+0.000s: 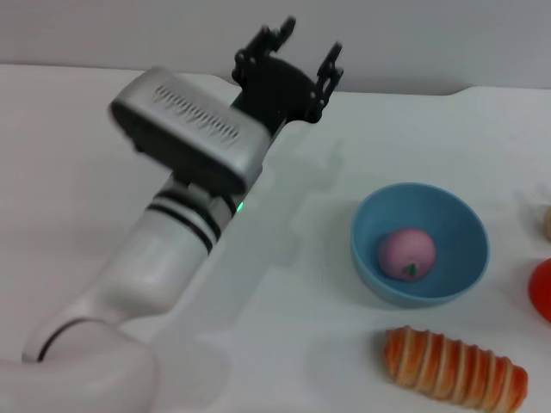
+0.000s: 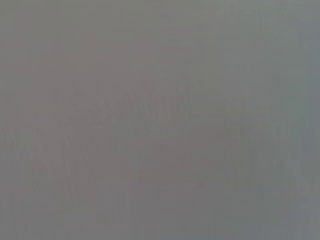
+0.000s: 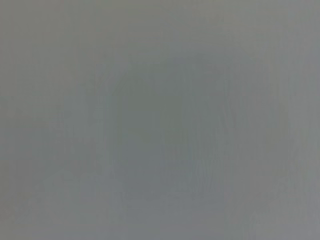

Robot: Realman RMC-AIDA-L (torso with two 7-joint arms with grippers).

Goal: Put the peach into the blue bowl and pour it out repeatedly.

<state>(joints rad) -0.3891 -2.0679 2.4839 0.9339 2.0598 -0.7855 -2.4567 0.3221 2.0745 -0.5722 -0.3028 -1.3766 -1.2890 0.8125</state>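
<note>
While both wrist views return only blank grey and show nothing usable, the head view gives the whole stock. Nearest, well below and to the right of the left gripper (image 1: 297, 60): one long orange-and-white striped loaf (image 1: 454, 367), lying flat on the white table (image 1: 77, 155), just beside the bowl. At the far right edge, a red-orange round thing (image 1: 542, 288), mostly cut off. Next, nearer the gripper but well apart from it: the blue bowl (image 1: 456, 219), upright, round, deep, light blue and glossy, with smooth plain sides. Inside it, resting on the bottom: the peach (image 1: 406, 254), a small matte pink ball with a tiny green leaf mark, much smaller than the bowl. Judged handling: peach probably light and slightly yielding, apt to roll freely; bowl rigid, its gloss likely slippery, best taken by pinching the rim wall on the side nearest the gripper, then tipped. Farthest: the left gripper itself, black, raised over the table's far part, its two fingers spread apart and grasping nothing. Right gripper: not visible in any view. Judged status: peach placed, pouring step next.
</note>
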